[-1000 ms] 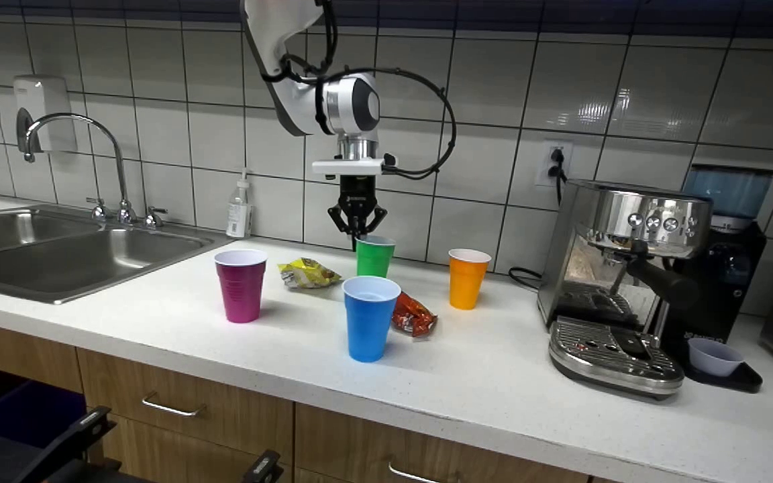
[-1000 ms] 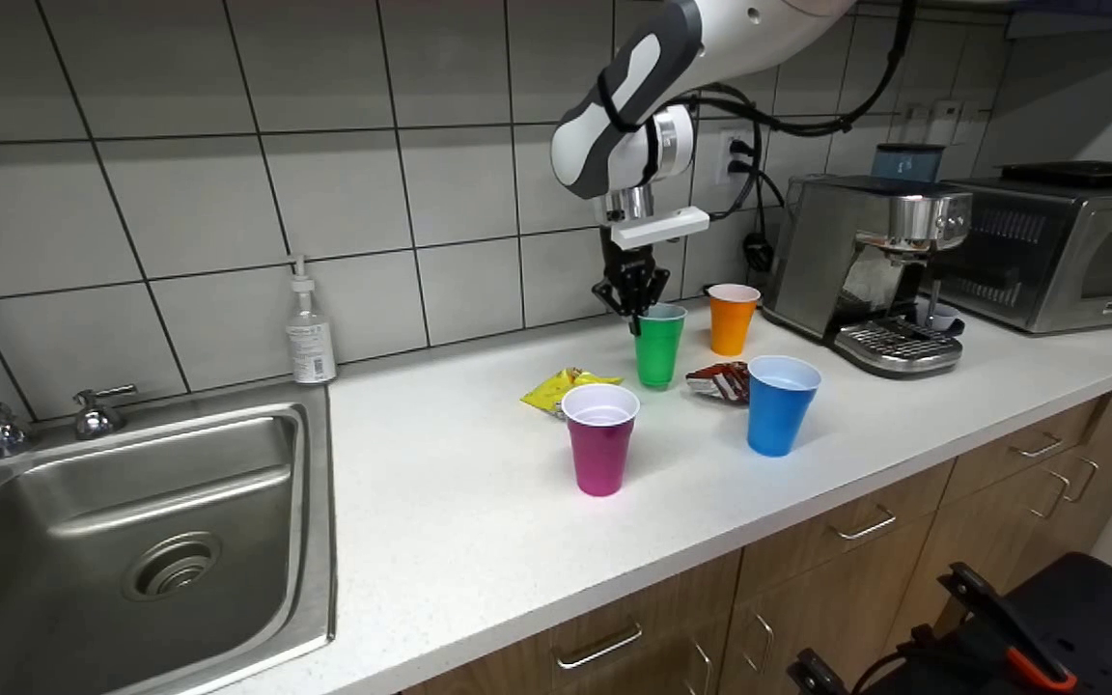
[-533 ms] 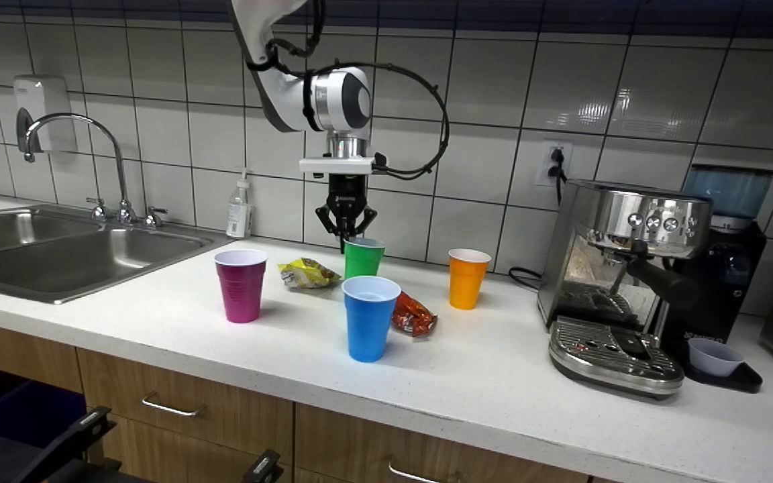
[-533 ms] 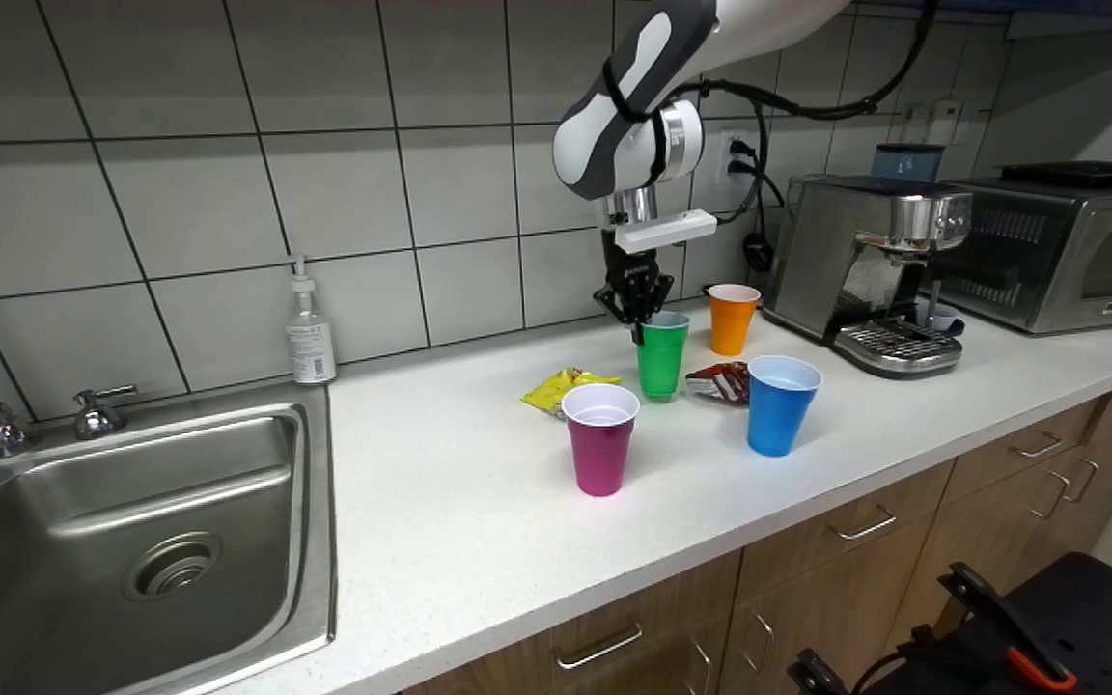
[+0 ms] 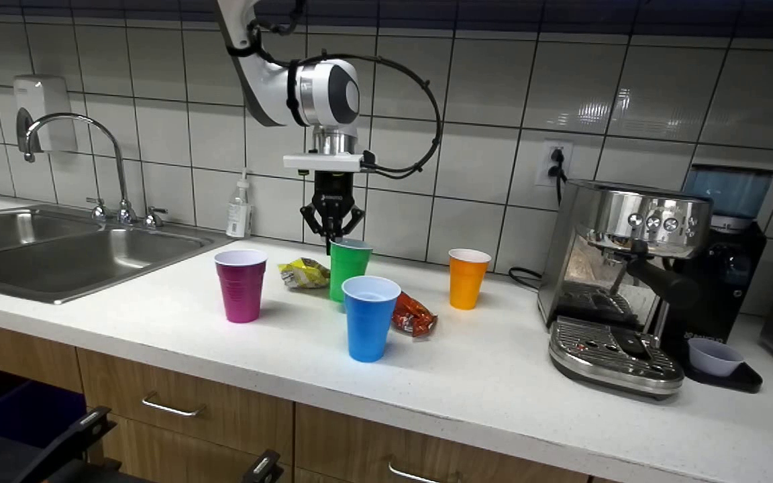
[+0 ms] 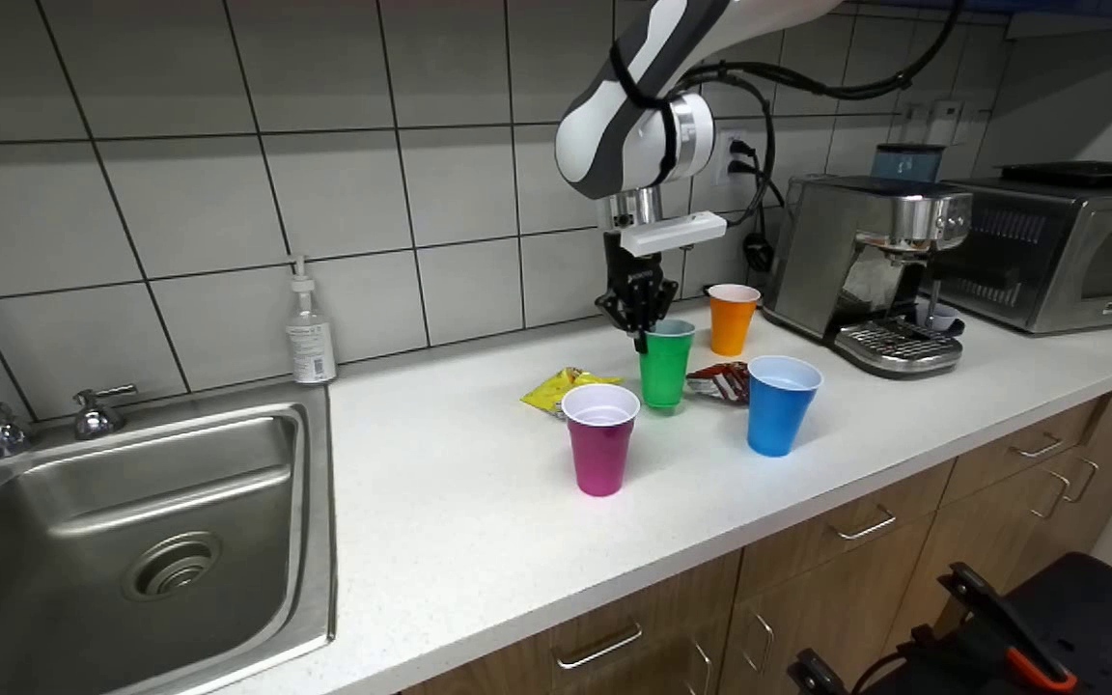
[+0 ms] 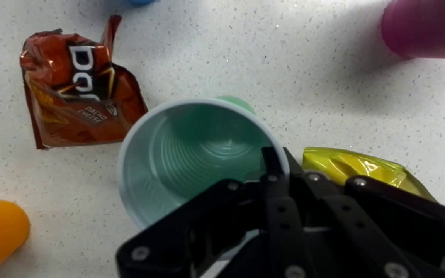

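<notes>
White surface [image 6: 450, 492] beneath green cup [image 6: 664, 365]; tool [image 7: 281, 161] pinches its rim [image 7: 203, 101]. Move gently, cup upright, clear of yellow packet [image 7: 355, 168] beside cup.

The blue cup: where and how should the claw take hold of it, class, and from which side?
Probably the rim of the blue cup, from straight above, jaws straddling the wall: it stands upright, its wide mouth open upward. The rim's side toward the front edge of the counter looks freest, away from the red bag. The claw grips the green cup this way.
</notes>
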### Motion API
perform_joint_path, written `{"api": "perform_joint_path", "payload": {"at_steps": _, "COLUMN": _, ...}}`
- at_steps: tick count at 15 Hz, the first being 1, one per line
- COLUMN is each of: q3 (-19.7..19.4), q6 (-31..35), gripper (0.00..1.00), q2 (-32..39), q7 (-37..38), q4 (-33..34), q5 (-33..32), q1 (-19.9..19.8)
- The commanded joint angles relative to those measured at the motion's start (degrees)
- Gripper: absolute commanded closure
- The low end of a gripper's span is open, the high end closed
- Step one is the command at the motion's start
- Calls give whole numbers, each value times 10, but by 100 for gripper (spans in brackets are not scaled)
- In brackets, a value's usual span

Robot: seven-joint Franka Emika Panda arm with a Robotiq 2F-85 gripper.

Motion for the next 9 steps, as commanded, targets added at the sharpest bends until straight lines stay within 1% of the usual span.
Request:
{"api": "perform_joint_path", "payload": {"at_steps": 1, "q3": 7, "q6": 23, "gripper": 99, "q2": -52, "q7": -15, "q4": -65, "q5": 2, "q1": -1}}
{"api": "perform_joint_path", "payload": {"at_steps": 9, "q3": 7, "q6": 57, "gripper": 99, "q2": -113, "q7": -22, "q4": -148, "q5": -5, "q1": 6}}
